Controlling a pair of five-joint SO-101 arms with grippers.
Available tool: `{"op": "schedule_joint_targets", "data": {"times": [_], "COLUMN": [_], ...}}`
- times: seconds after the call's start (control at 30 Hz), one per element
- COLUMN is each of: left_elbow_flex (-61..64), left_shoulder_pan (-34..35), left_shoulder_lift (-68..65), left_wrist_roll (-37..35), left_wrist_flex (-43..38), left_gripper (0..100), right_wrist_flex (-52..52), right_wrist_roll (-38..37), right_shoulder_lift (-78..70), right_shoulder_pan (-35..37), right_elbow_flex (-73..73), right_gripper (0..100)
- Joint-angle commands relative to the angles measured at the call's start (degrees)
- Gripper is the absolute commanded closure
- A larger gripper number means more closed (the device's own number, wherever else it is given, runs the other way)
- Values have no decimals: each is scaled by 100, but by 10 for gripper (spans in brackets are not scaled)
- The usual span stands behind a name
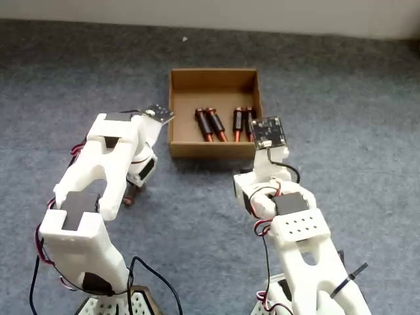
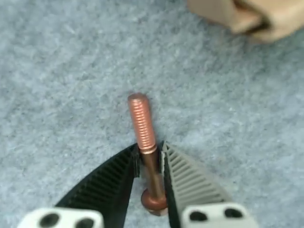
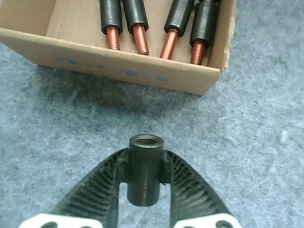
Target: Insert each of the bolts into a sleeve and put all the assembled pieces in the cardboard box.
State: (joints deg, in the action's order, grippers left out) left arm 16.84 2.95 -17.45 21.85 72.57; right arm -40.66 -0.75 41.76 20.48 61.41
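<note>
1. The left gripper [image 2: 151,152] is clamped on a copper bolt [image 2: 144,135]. Its fingers pinch the smooth shank just above the head.
2. The bolt's threaded end sticks out past the fingertips, over the grey carpet [image 2: 57,71].
3. The right gripper [image 3: 145,159] grips a black sleeve [image 3: 144,178] by its sides. The sleeve's open bore points towards the box [image 3: 118,71].
4. The box sits on the carpet with its top open, ahead of both arms and roughly between them.
5. Four assembled pieces [image 3: 135,12] lie side by side in the box, in two pairs. Their black sleeves point towards the far wall and their threaded copper ends towards the near wall.
6. In the high view the left arm [image 1: 108,164] is beside the box's left near corner, apart from it.
7. The right arm [image 1: 295,226] is at the box's right near corner, and its wrist overlaps the right wall from this angle.
8. A small brown spot under the left arm in the high view is the bolt.
9. The sleeve and the bolt are well apart, each held over bare carpet outside the box.
</note>
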Motion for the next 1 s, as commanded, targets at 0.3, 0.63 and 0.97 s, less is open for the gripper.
{"op": "schedule_joint_targets", "data": {"times": [0.3, 0.63, 0.97], "left_elbow_flex": [-391, 875, 1253], "left_shoulder_pan": [-470, -611, -655], "left_shoulder_lift": [1253, 2316, 2343], "left_wrist_roll": [2145, 5275, 5143], "left_wrist_flex": [686, 695, 316], "left_gripper": [995, 995, 989], "right_wrist_flex": [119, 119, 119], "right_wrist_roll": [-53, -53, -53], "right_shoulder_lift": [189, 189, 189], "right_shoulder_pan": [-31, -31, -40], "right_elbow_flex": [-40, -40, -40], "right_gripper": [992, 992, 992]}}
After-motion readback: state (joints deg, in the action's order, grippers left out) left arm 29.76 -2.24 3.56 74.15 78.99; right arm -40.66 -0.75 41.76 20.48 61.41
